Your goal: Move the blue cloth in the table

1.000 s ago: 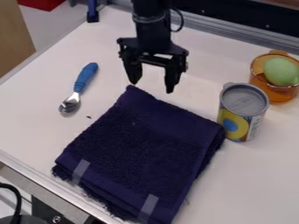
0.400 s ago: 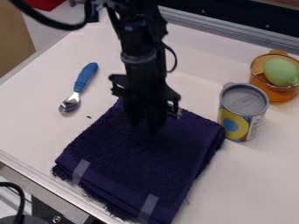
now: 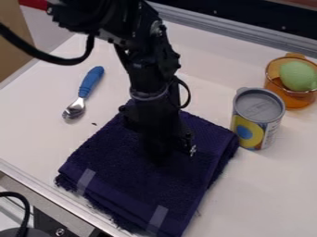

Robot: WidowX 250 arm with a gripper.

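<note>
My arm (image 3: 145,69) slants in from the top left, with a black cable (image 3: 62,60) looping off to its left, and my tool (image 3: 162,158) hangs down over the middle of the blue cloth (image 3: 133,185). It is dark against dark down there, so I cannot tell whether my tool is wide or narrow, or whether it has any of the fabric.

The cloth lies folded on the white desk (image 3: 31,139), one side near the front edge, with two pale strips (image 3: 85,182) across its border there. Left of it, well apart from my tool, lies a utensil (image 3: 90,82) — blue handle up toward the far side, metal head toward me. A can (image 3: 254,120) stands upright just beside the cloth's right corner; whether they touch I cannot tell. Behind the can, farther right, an amber cup (image 3: 289,99) holds something green and rounded (image 3: 298,75).
</note>
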